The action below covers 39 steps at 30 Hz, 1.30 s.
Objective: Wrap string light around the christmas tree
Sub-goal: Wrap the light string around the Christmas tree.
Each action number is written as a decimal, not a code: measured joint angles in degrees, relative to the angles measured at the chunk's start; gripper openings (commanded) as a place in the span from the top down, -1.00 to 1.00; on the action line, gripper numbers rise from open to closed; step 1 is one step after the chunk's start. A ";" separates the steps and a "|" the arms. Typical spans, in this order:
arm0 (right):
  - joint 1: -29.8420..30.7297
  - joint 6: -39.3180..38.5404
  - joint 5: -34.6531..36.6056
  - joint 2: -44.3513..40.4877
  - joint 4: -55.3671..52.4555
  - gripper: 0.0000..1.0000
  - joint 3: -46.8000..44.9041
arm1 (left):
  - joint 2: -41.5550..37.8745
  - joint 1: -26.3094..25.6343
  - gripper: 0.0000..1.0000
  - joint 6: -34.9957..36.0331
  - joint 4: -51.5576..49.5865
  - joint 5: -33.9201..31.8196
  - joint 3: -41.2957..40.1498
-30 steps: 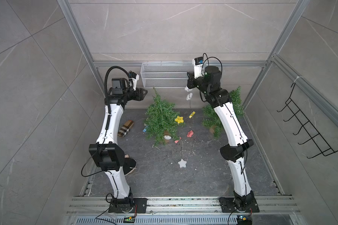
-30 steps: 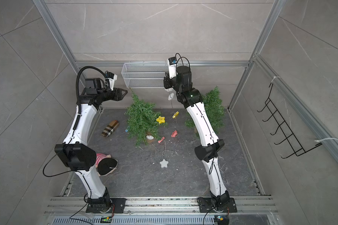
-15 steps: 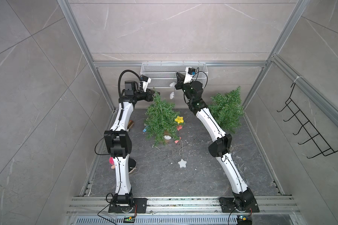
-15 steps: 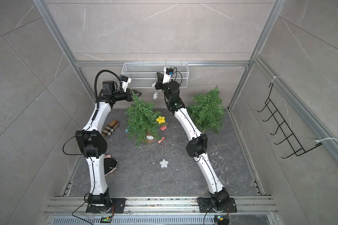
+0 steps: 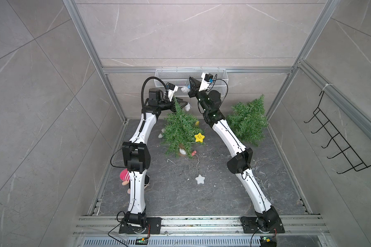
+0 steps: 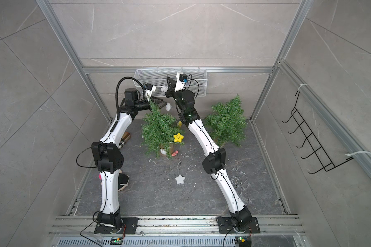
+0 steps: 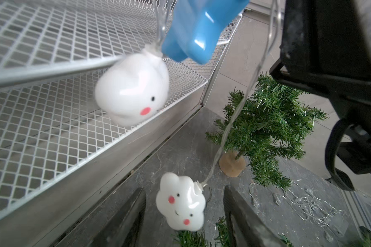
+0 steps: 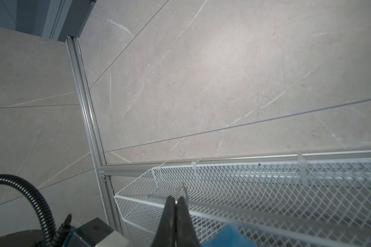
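The christmas tree (image 5: 180, 132) (image 6: 159, 130) stands mid-floor, leaning, with the string light draped on it: a yellow star bulb (image 5: 199, 137) on its side and a white star bulb (image 5: 200, 179) trailing on the floor. My right gripper (image 5: 191, 80) (image 8: 176, 200) is raised at the mesh basket, shut on the string light's clear wire. From it hang a blue star bulb (image 7: 197, 27), a white bulb (image 7: 133, 89) and a white cloud bulb (image 7: 180, 205) (image 5: 187, 107). My left gripper (image 5: 183, 104) (image 7: 182, 192) is open at the treetop, the cloud dangling between its fingers, ungripped.
A white mesh basket (image 5: 176, 74) hangs on the back wall behind both grippers. A second green tree (image 5: 247, 122) stands at the back right. A pink plush toy (image 5: 124, 176) lies by the left arm; a black wire rack (image 5: 338, 145) is on the right wall. Loose clear string (image 6: 240, 181) lies right.
My right gripper has carried the wire leftward along the basket. My left gripper has moved right to the treetop and opened wider, with the cloud bulb now between its fingers.
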 measured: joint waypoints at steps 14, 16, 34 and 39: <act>1.60 3.02 -1.03 0.07 1.16 1.00 0.00 | 0.57 -0.81 -0.16 -4.39 6.34 0.87 0.28; 1.84 3.23 -1.09 0.07 1.16 1.00 0.00 | 0.57 -1.18 -0.13 -5.09 7.39 0.85 0.33; 1.90 4.46 -5.57 0.76 -1.44 0.19 2.80 | 2.49 -2.12 1.00 -8.26 11.78 -3.91 5.99; 1.73 2.47 -9.40 1.29 -9.09 -0.29 8.94 | 2.49 -1.95 1.00 -9.44 12.94 -5.33 9.77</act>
